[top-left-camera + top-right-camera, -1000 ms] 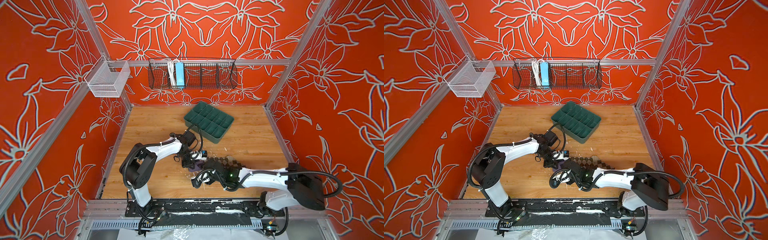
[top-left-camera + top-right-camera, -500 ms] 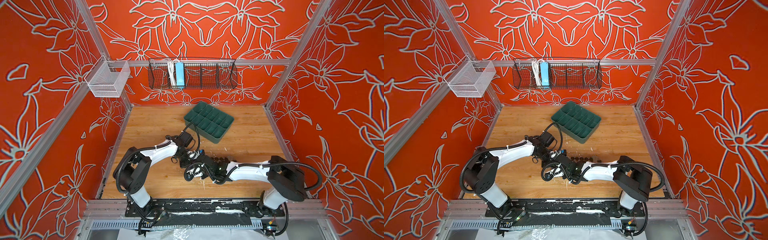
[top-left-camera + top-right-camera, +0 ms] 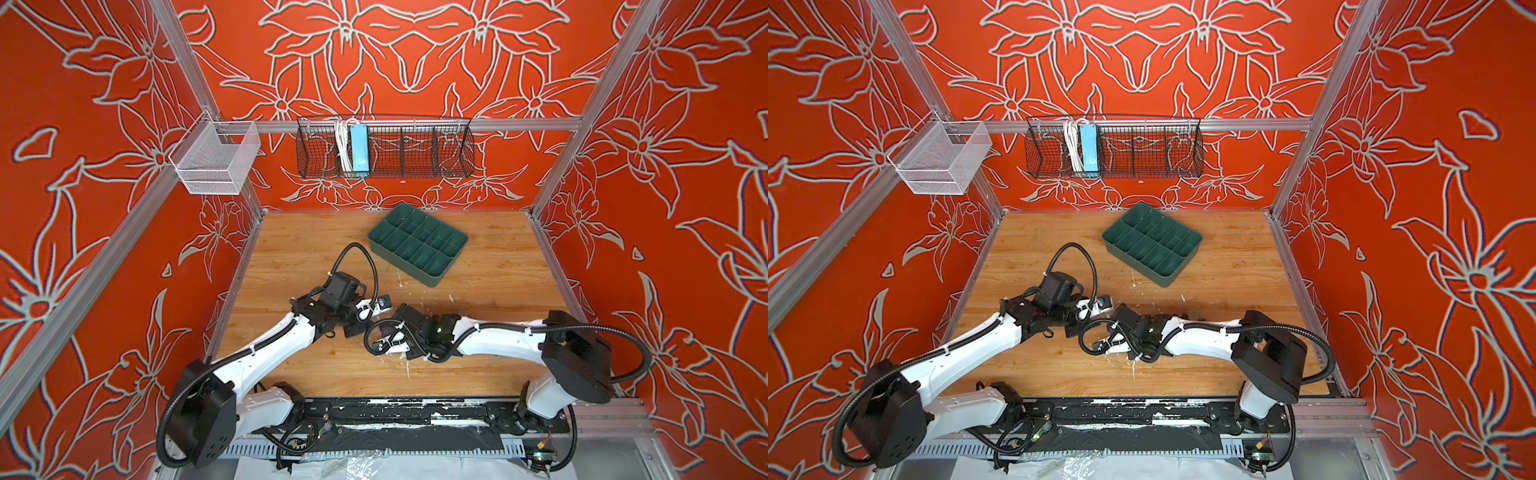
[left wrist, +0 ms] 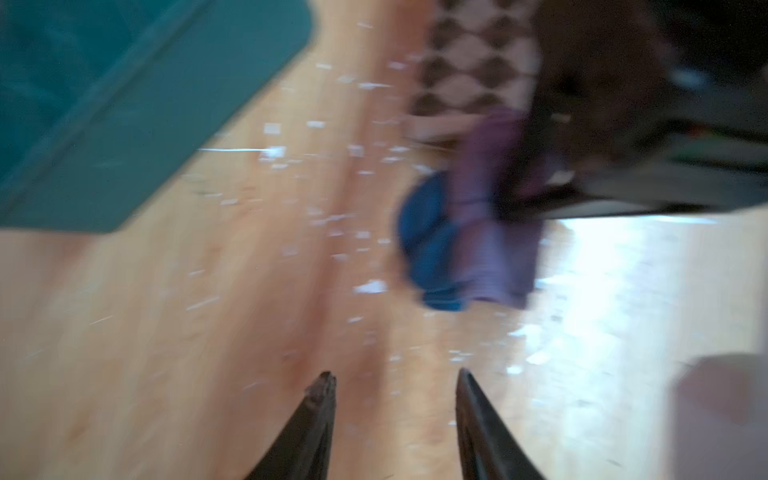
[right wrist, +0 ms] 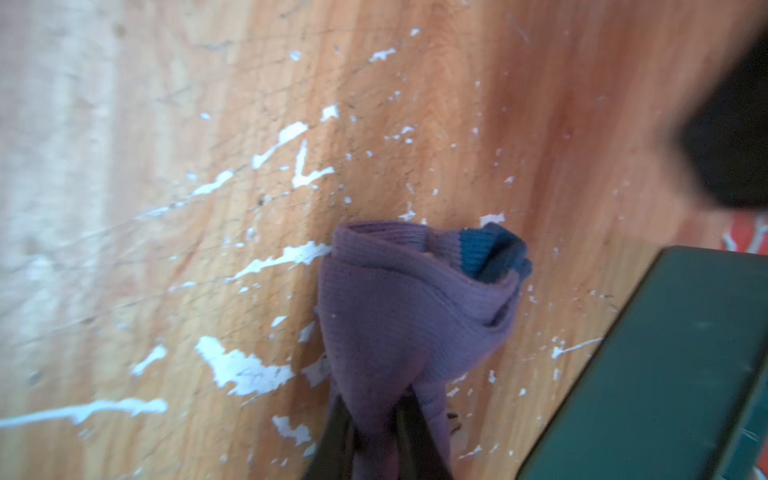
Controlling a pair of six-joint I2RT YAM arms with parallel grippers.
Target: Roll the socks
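The right gripper (image 5: 372, 409) pinches the purple sock (image 5: 411, 307), bunched ahead of its fingertips; the left gripper (image 4: 395, 384), parted and empty, seems just beside it.

Everything's sitting relative to the divided tray (image 3: 417, 245) toward the table's (image 3: 291, 257) back: both grippers are meeting in front of it, the left gripper (image 4: 395, 386) leftmost, the socks (image 4: 469, 232) bunching beside it, under the right gripper (image 5: 370, 409).
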